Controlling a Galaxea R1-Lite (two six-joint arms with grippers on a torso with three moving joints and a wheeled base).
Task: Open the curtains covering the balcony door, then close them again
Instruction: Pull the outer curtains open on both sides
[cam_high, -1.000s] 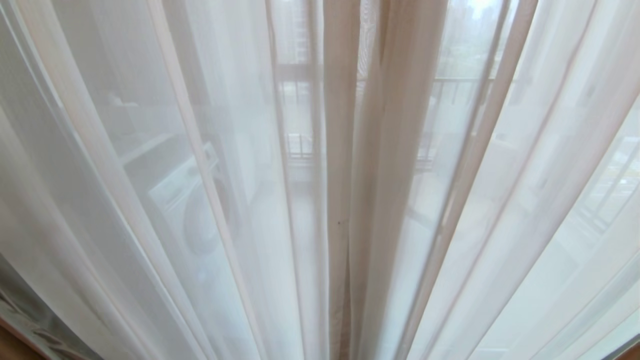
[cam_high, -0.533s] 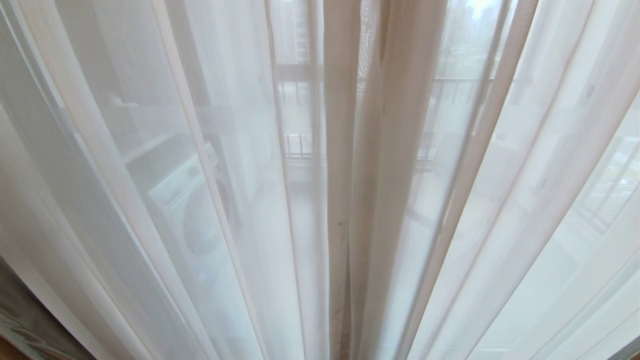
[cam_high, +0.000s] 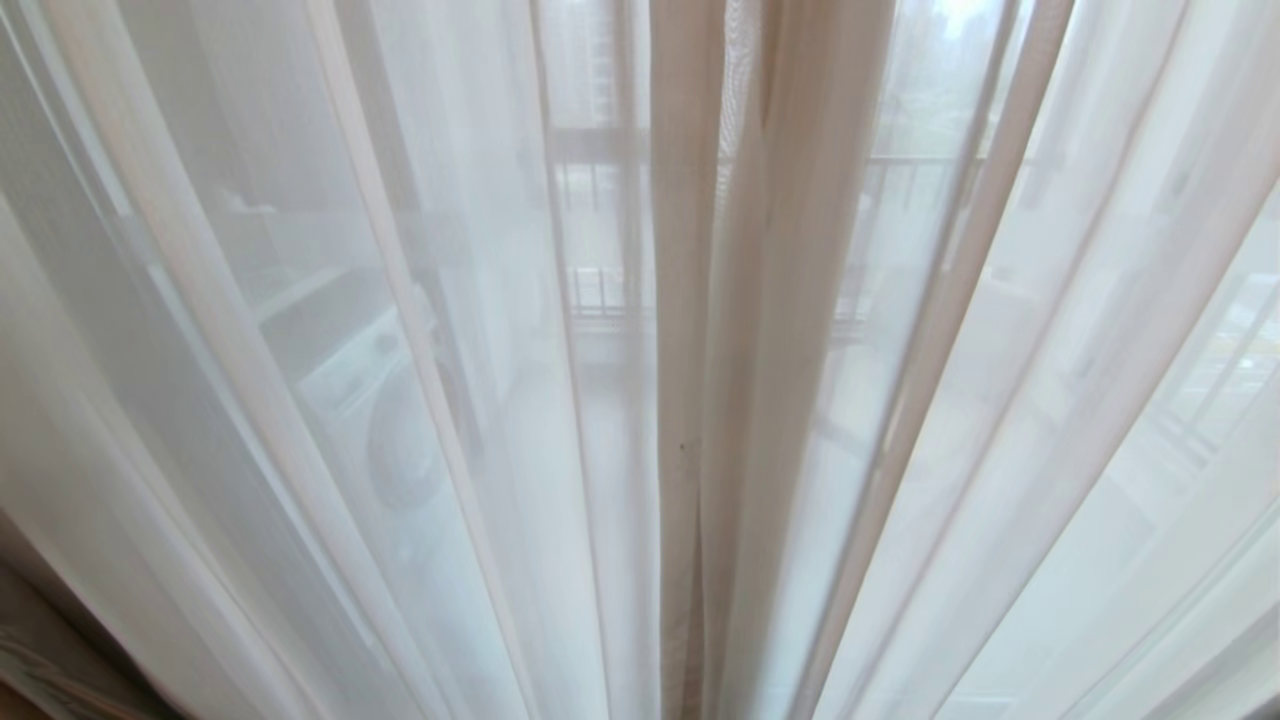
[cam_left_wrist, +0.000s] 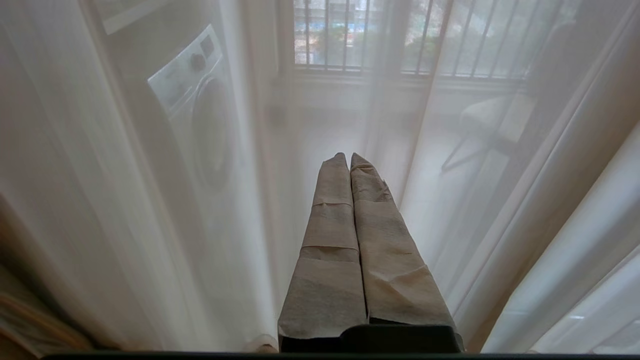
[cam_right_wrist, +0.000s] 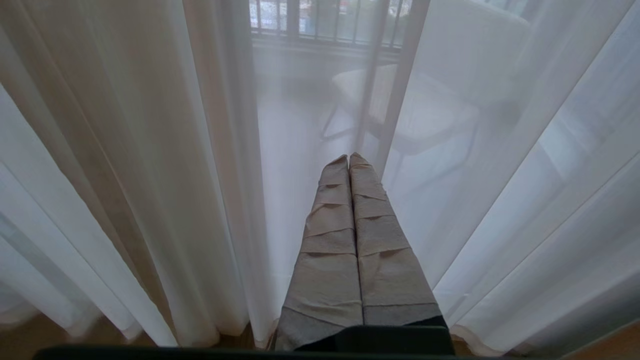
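Note:
The curtains hang drawn across the whole head view, thin white sheers in long pleats with their beige hemmed edges meeting at the middle. The balcony door is hidden behind them; a railing, window frames and a washing machine show faintly through. Neither arm shows in the head view. In the left wrist view my left gripper is shut with nothing between its tape-wrapped fingers, pointing at the curtains low down. In the right wrist view my right gripper is likewise shut and empty, close in front of the curtains near their bottom hem.
Through the sheer fabric a washing machine stands at the left of the balcony and a pale chair at the right, with a barred railing behind. Wooden floor shows under the hems.
The curtain folds at the lower left have swung slightly and now cover more of the corner. The drawn curtains otherwise hang as before.

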